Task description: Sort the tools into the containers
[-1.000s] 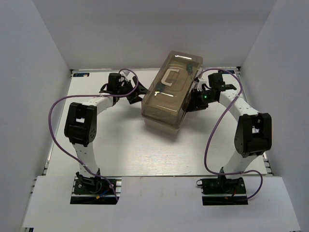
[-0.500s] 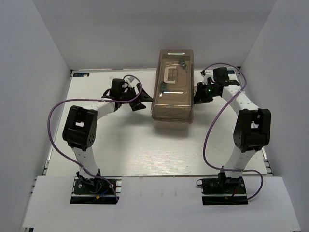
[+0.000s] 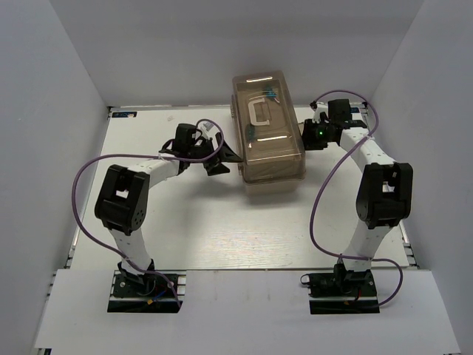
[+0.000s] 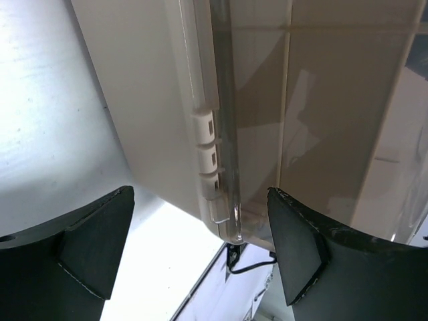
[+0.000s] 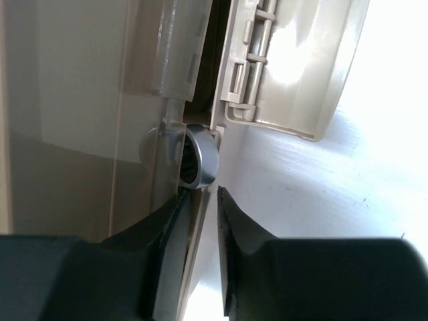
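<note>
Lid shut, pincers on both sides.
Overhead, I see the beige plastic toolbox (image 3: 272, 183) far-centre on the white table (image 3: 192, 222); left wrist, left gripper (image 4: 200, 200) spread across its long edge; right wrist, right gripper (image 5: 202, 194) pinched on its thin rim.

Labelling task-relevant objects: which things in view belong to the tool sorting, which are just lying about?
Job: toolbox; its brown lid; green tool handles under the lid; left gripper; right gripper.
Lying about: purple cables; label at table's far-left corner.
</note>
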You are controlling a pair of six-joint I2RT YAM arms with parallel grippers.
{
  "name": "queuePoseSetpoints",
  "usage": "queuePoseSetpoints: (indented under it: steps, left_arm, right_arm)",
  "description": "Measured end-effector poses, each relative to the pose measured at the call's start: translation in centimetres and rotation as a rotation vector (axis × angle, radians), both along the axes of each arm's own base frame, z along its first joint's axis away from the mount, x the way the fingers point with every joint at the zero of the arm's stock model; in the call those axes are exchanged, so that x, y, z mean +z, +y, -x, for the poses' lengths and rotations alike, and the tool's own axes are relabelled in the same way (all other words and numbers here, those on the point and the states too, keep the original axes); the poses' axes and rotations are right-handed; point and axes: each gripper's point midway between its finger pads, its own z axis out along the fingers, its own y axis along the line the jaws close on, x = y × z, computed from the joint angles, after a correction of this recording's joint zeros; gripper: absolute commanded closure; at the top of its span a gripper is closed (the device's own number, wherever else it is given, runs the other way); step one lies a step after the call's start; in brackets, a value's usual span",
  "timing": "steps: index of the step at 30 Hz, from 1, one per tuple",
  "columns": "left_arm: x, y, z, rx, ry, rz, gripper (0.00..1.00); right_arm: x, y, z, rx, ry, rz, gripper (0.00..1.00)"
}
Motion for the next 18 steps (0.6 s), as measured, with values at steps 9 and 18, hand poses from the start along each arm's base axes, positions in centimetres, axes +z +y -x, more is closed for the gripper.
queuePoseSetpoints:
  steps: [9,18]
  left_arm:
    - [0.4,0.5,0.3,0.017,0.017,-0.008,0.07]
    - [0.1,0.7,0.5,0.023,0.037,-0.018,0.07]
  right_arm:
    - [1.4,-0.3,-0.5,-0.011,-0.003,-0.126,0.50]
    - [3.2,0.9,-0.6,0.034,-0.001,-0.296,0.50]
